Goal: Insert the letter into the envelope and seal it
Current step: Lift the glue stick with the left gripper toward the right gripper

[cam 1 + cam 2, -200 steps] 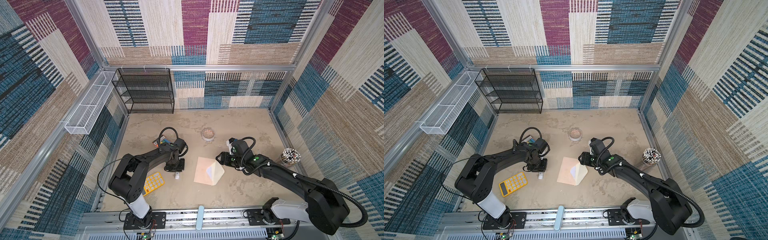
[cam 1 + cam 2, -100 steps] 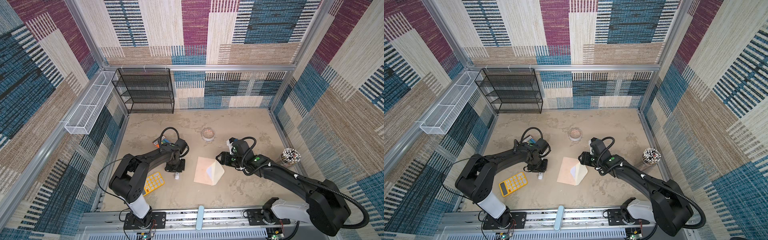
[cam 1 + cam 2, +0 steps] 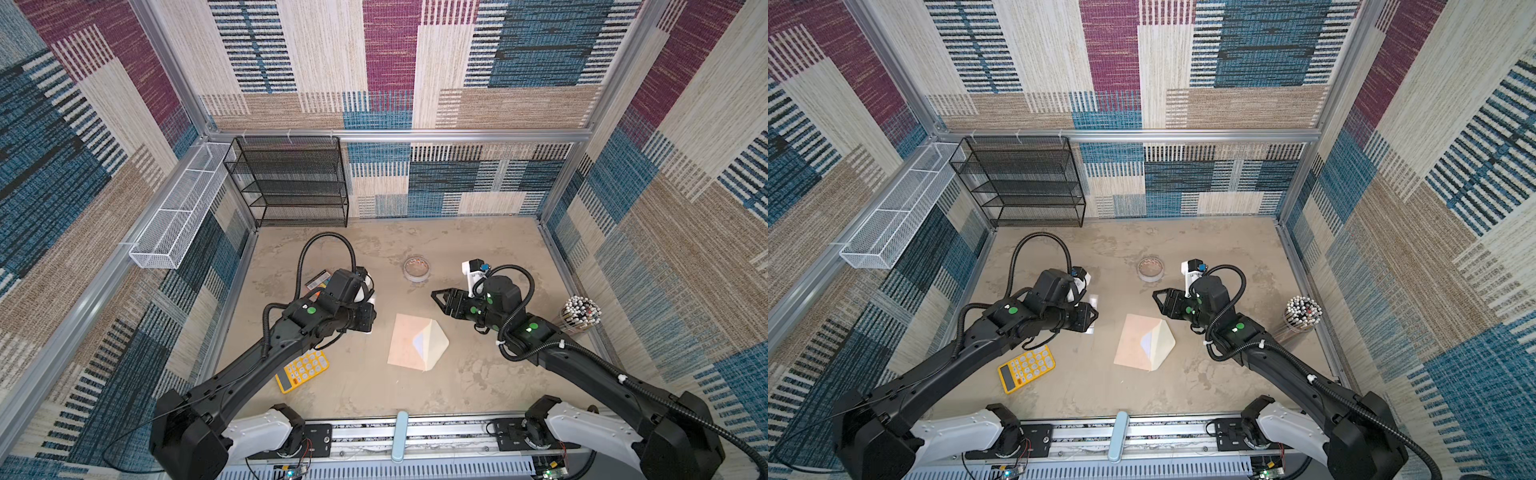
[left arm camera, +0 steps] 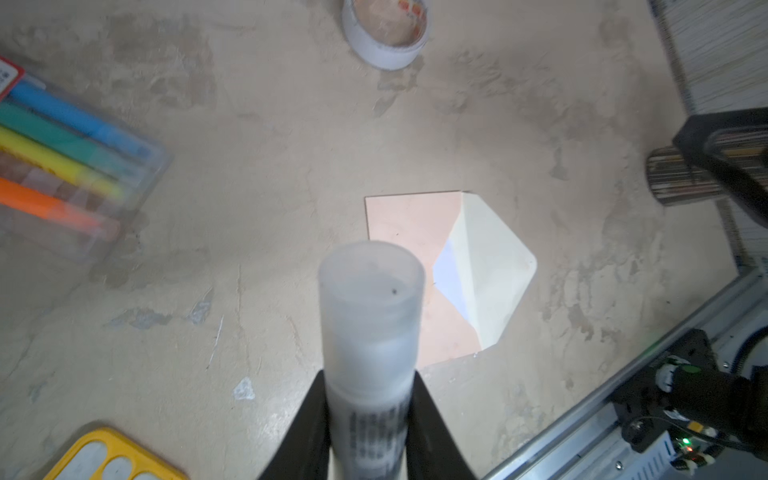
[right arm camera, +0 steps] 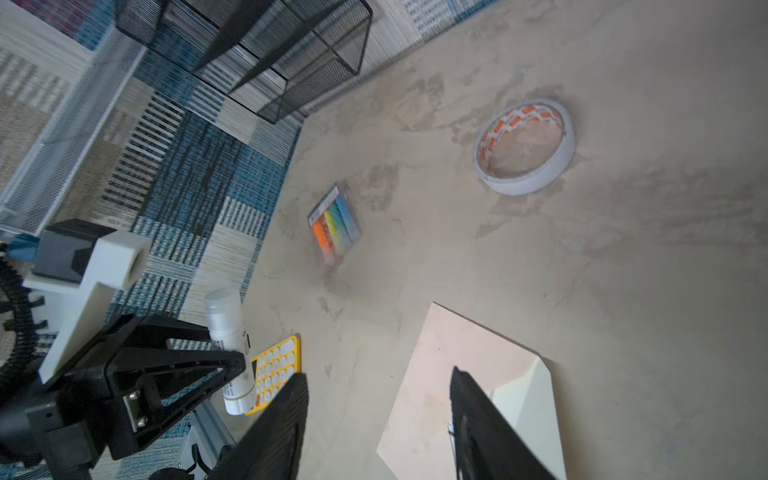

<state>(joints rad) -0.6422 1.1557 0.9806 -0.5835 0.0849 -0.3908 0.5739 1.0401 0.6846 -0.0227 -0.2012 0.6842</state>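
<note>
The sandy table (image 3: 374,249) is taking up the whole floor of the box. A black wire shelf (image 3: 291,178) is standing at the far left, and a long white wire basket (image 3: 174,216) is hanging on the left wall.

The left gripper (image 4: 368,380) is squeezing a glue stick (image 4: 372,311) between its two fingers, with the cap end sticking out past them. The words on the stick are too blurry to read. In both top views the gripper is hiding most of the stick.

The right gripper (image 3: 440,303) is hanging with its fingers apart and nothing in them, just to the far right of the envelope and not touching it.

The envelope (image 3: 405,345) is lying flat in the middle of the table, between the two grippers. Its cream flap (image 3: 436,340) is lying open to the right. The right wrist view is cutting off its near corner.

A yellow calculator (image 3: 303,370) is lying near left, partly under the left arm. A cup of pens (image 3: 582,316) is standing at the right edge. A roll of tape (image 3: 417,268) is sitting far of the envelope. A pack of coloured markers (image 4: 62,166) is lying on the left, half hidden behind the left arm in the top left view and fully hidden in the top right view.

The letter (image 4: 449,270) is sitting inside the envelope, with only a small white corner peeking out by the flap, so its print is not showing
</note>
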